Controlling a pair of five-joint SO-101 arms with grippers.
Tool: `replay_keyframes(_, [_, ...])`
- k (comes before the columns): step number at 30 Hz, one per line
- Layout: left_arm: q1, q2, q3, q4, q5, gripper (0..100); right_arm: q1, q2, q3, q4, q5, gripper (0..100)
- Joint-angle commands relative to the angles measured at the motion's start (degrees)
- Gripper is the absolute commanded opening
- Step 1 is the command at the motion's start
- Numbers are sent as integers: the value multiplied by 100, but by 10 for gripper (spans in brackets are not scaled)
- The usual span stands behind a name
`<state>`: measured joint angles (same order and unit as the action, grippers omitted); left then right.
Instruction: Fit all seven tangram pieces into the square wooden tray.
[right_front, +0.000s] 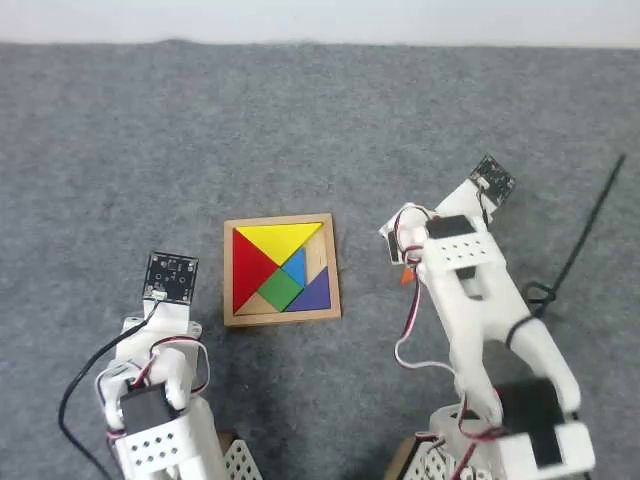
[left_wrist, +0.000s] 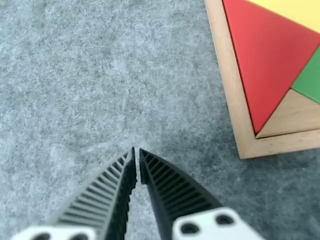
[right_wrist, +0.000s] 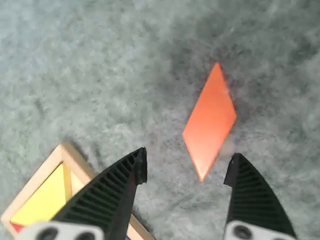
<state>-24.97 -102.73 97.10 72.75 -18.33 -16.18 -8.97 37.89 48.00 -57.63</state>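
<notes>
While the right gripper (right_wrist: 189, 155) hangs spread above it, the orange piece (right_wrist: 210, 120) looks thin, stiff, light; pinch across its long edges. Left gripper (left_wrist: 136, 150) clenched, empty.

This looks like a robotics lab bench: a grey felt mat (right_front: 130, 130) as the work surface, one white arm (right_front: 485, 310) beside a second arm (right_front: 160, 420), a loose black cable (right_front: 588, 225), a bare pale wall (right_front: 320, 18) behind.

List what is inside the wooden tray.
In the tray: yellow triangle, red triangle, blue piece, green square, purple piece, two wood-coloured patches. The floor beneath the pieces is covered.
</notes>
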Motion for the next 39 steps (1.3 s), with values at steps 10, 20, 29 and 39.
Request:
replay_keyframes(10, [-18,-123,-57,18,-26,15,365,1437,-677,-92,-369,243])
replay_keyframes(20, [-18,-123,-57,18,-26,15,444,1824,-1178,470,62,241])
replay_keyframes(29, [-18,-123,-57,18,-26,15,462,1727,-1160,699,782,121])
replay_keyframes(39, [-18,-123,-57,18,-26,15,479,1666,-1662,1824,2462,89])
